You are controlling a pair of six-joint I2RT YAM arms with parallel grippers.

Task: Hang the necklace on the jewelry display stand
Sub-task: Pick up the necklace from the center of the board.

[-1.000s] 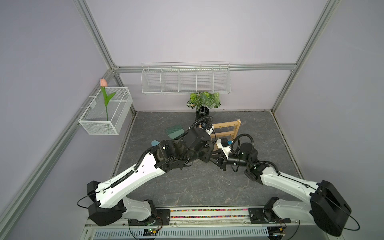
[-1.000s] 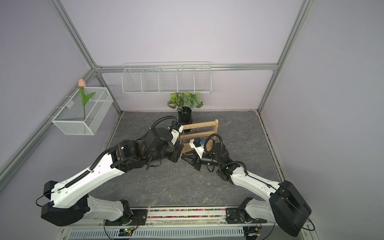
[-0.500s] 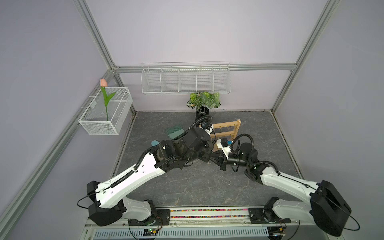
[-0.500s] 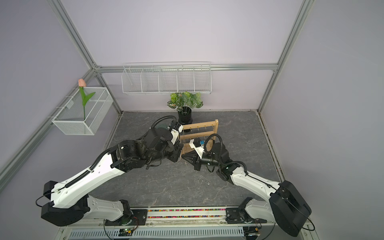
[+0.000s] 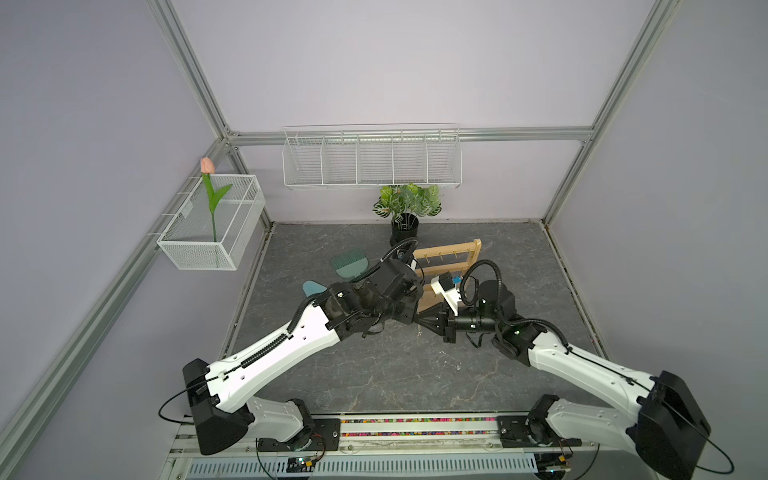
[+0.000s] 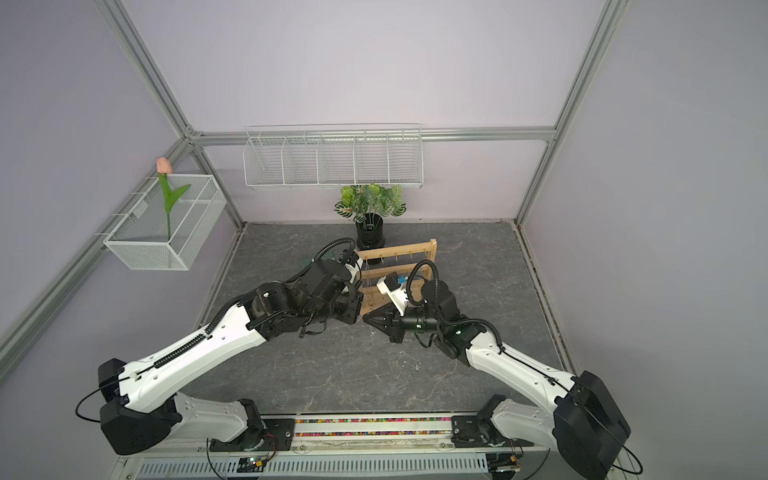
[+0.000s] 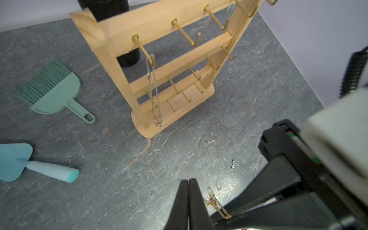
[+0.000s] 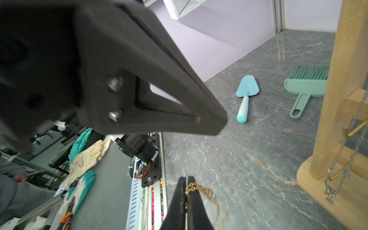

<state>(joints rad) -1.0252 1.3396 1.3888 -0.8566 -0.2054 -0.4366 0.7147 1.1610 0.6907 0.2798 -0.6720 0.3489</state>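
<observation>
Right fingers (image 8: 179,201) clenched on thin gold chain necklace (image 8: 207,192), lower centre. Left fingers (image 7: 182,199) pressed together, apparently empty. Best: spread loop, lift over free gold hook (image 7: 186,31) of light-wood jewelry display stand (image 7: 117,73), upper centre.

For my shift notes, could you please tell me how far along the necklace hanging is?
Done: one silver necklace hangs from a top-bar hook of the wooden stand. In hand: the right gripper is shut on a gold chain, not yet on a hook; the left gripper is shut, seemingly empty. Left: hooking the gold chain; a pendant necklace lies on the table.
</observation>
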